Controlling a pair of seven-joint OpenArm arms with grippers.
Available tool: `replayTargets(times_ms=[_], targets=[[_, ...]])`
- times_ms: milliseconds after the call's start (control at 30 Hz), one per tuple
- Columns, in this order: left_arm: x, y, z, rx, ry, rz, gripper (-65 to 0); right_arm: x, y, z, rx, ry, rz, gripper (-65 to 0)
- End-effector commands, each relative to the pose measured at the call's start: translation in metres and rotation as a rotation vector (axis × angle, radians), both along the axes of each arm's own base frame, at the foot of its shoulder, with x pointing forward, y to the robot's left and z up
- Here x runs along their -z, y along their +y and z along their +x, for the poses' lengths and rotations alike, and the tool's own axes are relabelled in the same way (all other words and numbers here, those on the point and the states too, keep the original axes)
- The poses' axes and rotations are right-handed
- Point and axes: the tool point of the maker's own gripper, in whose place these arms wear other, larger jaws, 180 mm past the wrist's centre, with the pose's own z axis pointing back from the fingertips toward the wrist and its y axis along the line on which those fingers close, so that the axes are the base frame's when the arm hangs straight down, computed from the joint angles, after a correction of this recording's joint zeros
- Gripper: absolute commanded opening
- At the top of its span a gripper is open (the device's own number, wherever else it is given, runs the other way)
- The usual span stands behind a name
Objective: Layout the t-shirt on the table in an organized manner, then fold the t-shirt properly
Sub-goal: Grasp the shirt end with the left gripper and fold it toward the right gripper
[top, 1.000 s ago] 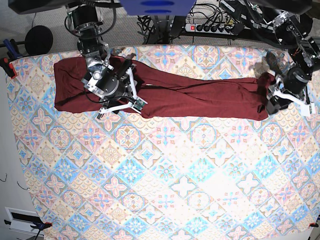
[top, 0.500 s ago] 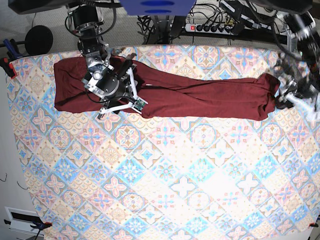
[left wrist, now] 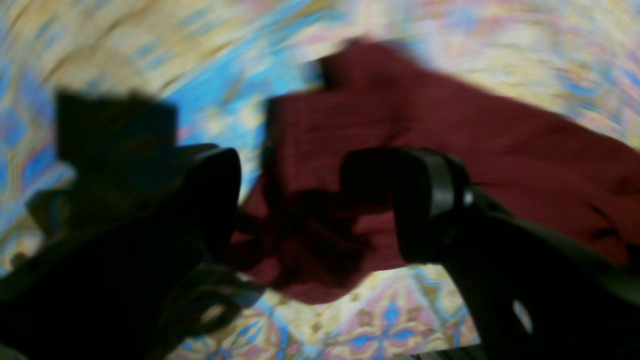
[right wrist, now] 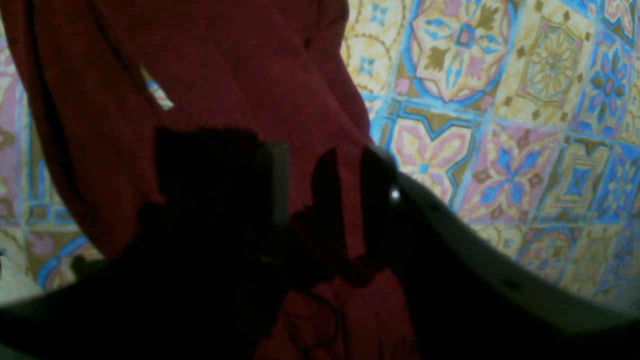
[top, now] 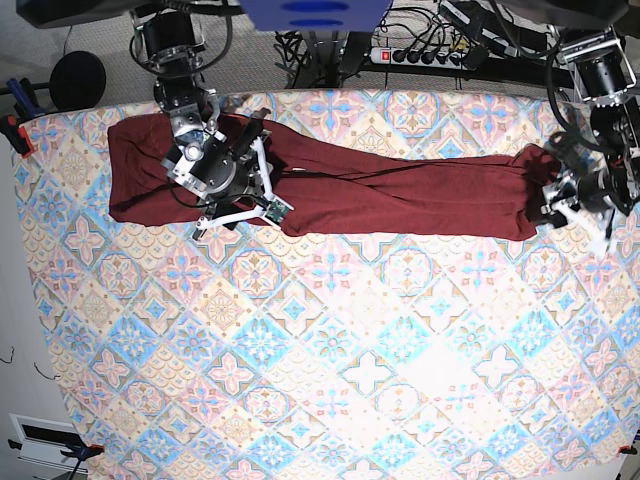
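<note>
Two black robot arms are working at opposite ends of a plain dark maroon long-sleeved t-shirt (top: 380, 195), which is lying stretched into a long, narrow, wrinkled band across the far part of a large table covered in a pastel blue, pink and cream diamond floral tile pattern (top: 330, 380). The garment is not yet lying flat, so the laying-out stage is probably underway and folding is not yet beginning.

The right gripper (right wrist: 320, 200) is sitting over the wider end of the cloth, on the left of the overhead view. Its jaws are standing partly open above the maroon fabric, holding nothing.

The left gripper (left wrist: 290, 200) is hovering at the other end, on the right of the overhead view. Its jaws are standing wide apart with the bunched tip of the shirt lying between and beneath them, apparently unclamped; the wrist picture is blurred, so contact is hard to judge
</note>
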Motion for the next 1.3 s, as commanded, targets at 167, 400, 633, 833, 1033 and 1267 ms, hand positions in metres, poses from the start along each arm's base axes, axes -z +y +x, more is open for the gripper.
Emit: replayTargets(times_ms=[167, 400, 633, 833, 1033, 1267], targets=[[0.005, 0.007, 0.002, 0.002, 0.012, 0.048, -19.1, -0.014, 0.003, 0.012, 0.0, -0.051, 0.02, -42.1], [0.032, -0.029, 0.0, 0.113, 0.055, 0.067, -19.7, -0.015, 0.003, 0.013, 0.0, -0.052, 0.02, -42.1], [0.035, -0.053, 0.002, 0.114, 0.036, -0.022, -19.9, -0.015, 0.003, 0.013, 0.0, -0.052, 0.02, -42.1], [0.026, -0.067, 0.006, 0.106, 0.005, -0.126, -21.8, -0.015, 0.003, 0.013, 0.0, -0.054, 0.02, -42.1], [0.025, -0.068, 0.007, 0.103, -0.001, -0.131, -44.0, -0.017, 0.003, 0.015, -0.001, -0.06, 0.02, -42.1], [0.002, -0.03, 0.017, -0.002, -0.077, -0.107, -65.0, -0.017, 0.003, 0.015, -0.001, -0.06, 0.02, -42.1]])
